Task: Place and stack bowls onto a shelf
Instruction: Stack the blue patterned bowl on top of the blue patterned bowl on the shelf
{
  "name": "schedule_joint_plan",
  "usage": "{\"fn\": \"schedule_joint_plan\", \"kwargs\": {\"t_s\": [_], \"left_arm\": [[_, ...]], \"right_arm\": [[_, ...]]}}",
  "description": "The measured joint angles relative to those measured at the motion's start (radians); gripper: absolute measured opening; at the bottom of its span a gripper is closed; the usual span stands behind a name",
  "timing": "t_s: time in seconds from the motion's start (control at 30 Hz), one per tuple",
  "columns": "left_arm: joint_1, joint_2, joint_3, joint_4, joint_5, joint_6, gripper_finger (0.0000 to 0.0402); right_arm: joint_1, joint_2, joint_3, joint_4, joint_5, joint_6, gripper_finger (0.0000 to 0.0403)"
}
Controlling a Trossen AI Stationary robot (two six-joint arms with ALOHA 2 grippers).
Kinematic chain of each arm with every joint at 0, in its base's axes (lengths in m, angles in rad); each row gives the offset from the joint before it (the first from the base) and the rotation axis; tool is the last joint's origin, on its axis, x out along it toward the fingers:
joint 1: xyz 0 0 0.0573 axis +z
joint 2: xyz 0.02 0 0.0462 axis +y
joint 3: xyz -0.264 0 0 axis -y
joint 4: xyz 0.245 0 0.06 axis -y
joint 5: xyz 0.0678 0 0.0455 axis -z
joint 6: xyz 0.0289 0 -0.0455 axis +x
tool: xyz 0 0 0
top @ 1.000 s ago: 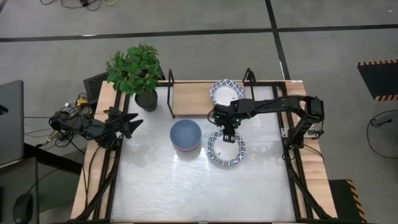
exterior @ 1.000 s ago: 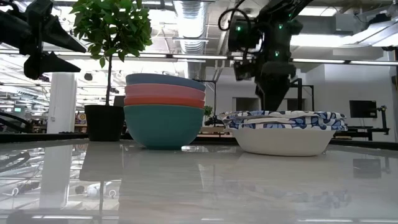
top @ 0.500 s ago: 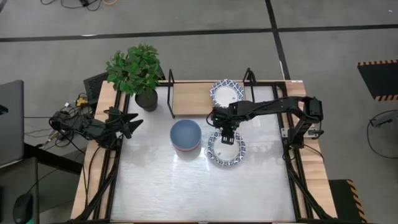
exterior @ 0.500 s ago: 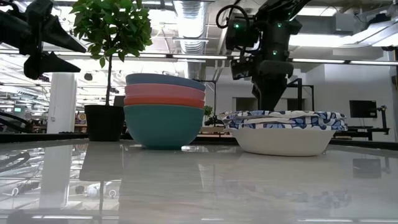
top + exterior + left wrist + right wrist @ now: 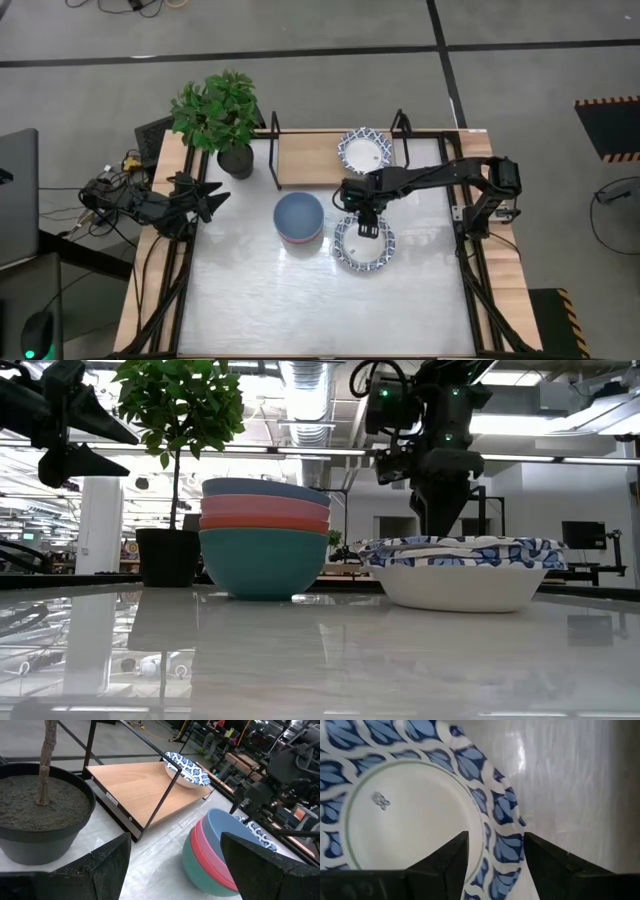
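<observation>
Left to right, from beside the table. The left gripper (image 5: 210, 197) waits at the table's 9 o'clock edge, fingers spread, holding nothing, just below the potted plant (image 5: 218, 118).

The shelf (image 5: 315, 157), a pale wooden plank on black wire end frames, sits at 12 o'clock. One patterned bowl (image 5: 364, 150) already rests on its right end; the rest of the plank is bare.

Progress, by judgement: one bowl placed, the remainder outstanding. At table centre stands a nested stack of plain bowls (image 5: 265, 536), smooth, deep and rounded: blue, red, teal. At its 3 o'clock lie the shallow white bowls (image 5: 458, 569), glossy, with blue leaf-pattern rims.

The right gripper (image 5: 366, 222) hangs over this stack, fingers spread astride the far rim, not yet clamped.
</observation>
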Motion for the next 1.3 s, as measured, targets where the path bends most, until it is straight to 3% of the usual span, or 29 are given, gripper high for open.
{"fn": "schedule_joint_plan", "kwargs": {"t_s": [0.53,0.7,0.87,1.13,1.3], "left_arm": [[0.000,0.000,0.000,0.000,-0.003,0.001,0.0293],[0.000,0.000,0.000,-0.003,-0.003,0.002,0.0293],[0.000,0.000,0.000,-0.015,0.000,0.002,0.0293],[0.000,0.000,0.000,-0.015,0.000,0.002,0.0293],[0.000,0.000,0.000,-0.015,0.000,0.002,0.0293]], "right_arm": [[0.029,0.000,0.095,-0.104,0.074,0.005,0.0085],[0.027,0.001,0.098,-0.103,0.073,0.004,0.0069],[0.027,0.001,0.098,-0.091,0.063,0.022,0.0095],[0.013,0.011,0.098,-0.088,0.047,0.018,0.0206],[0.017,0.010,0.065,-0.044,0.046,0.017,0.0220]]}}
